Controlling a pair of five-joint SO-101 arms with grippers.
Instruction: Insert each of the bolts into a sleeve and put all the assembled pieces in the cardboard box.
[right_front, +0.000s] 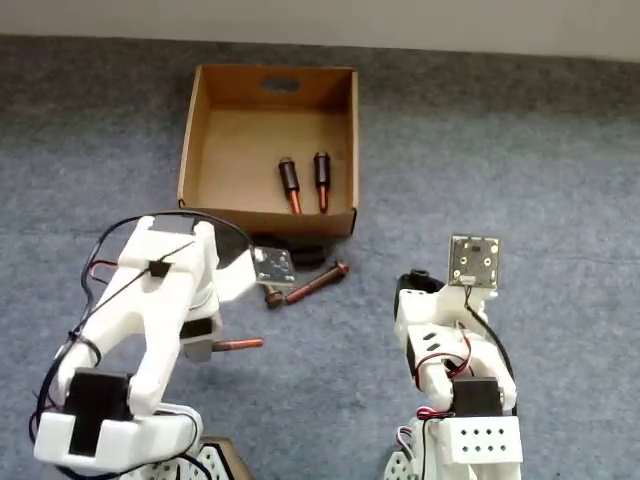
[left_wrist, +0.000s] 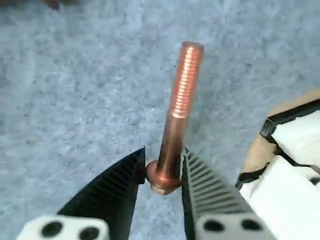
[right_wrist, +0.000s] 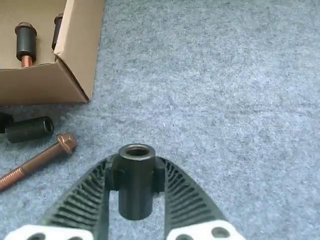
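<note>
Left wrist view: my left hand (left_wrist: 162, 157) pinches a bolt (left_wrist: 181, 95) by its head, outside the cardboard box (right_front: 268, 221), well in front of it; my right hand (right_wrist: 135, 162) pinches a sleeve (right_wrist: 133, 192) close by. Held so near its end, I judge the bolt could pivot and miss the bore

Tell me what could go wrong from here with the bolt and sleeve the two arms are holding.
The left gripper pinches the bolt only at its head, so the long shank may pivot or slip when pushed. The sleeve in the right gripper has a narrow bore; a slightly off approach could catch the threaded tip on its rim. A loose bolt and loose sleeve lie beside the cardboard box and could get knocked.
</note>
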